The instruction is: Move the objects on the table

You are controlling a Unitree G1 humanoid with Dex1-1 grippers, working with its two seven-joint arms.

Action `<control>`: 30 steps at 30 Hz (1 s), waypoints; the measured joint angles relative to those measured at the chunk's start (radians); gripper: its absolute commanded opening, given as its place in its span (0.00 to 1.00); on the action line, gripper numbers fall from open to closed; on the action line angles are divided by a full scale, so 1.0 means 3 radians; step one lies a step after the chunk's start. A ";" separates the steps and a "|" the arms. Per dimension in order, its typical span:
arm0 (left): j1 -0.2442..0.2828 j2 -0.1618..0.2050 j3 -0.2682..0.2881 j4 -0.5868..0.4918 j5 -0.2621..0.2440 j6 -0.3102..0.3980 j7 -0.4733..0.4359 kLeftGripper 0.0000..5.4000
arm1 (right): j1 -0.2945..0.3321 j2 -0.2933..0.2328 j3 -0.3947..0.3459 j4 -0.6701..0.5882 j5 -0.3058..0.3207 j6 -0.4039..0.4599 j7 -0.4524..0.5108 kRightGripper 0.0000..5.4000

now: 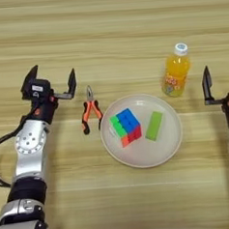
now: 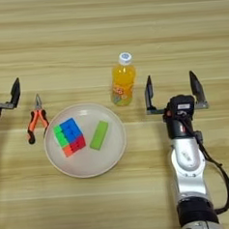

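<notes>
A multicoloured puzzle cube [image 1: 125, 127] lies on the left half of a pale round plate [image 1: 138, 156], with a green block [image 1: 154, 125] beside it on the right. An orange-juice bottle [image 1: 175, 70] with a white cap stands upright on the wooden table [image 1: 106, 34], just beyond the plate's right rim. My left gripper [image 1: 51, 81] is open, left of the plate, holding nothing. My right gripper [image 2: 173, 90] is open too, right of the bottle and level with it, apart from it.
Orange-handled pliers [image 1: 89, 111] lie on the table between my left gripper and the plate, jaws pointing away from me.
</notes>
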 measured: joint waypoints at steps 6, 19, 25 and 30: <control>0.0130 0.0016 -0.0129 -0.0597 -0.0116 0.0406 -0.0329 1.00 | 0.0023 0.0010 0.0058 -0.0079 -0.0024 0.0007 -0.0043 0.99; 0.0725 0.0418 -0.0538 -0.2084 -0.1016 0.1433 -0.1724 1.00 | 0.0116 0.0011 0.0118 -0.0267 -0.0026 0.0079 -0.0072 0.99; 0.1022 0.0639 -0.0751 -0.2296 -0.1016 0.1509 -0.2166 1.00 | 0.0139 0.0011 0.0136 -0.0314 -0.0025 0.0090 -0.0075 0.99; 0.1079 0.0656 -0.0844 -0.2303 -0.0921 0.1514 -0.2216 1.00 | 0.0148 0.0011 0.0144 -0.0333 -0.0026 0.0103 -0.0084 0.99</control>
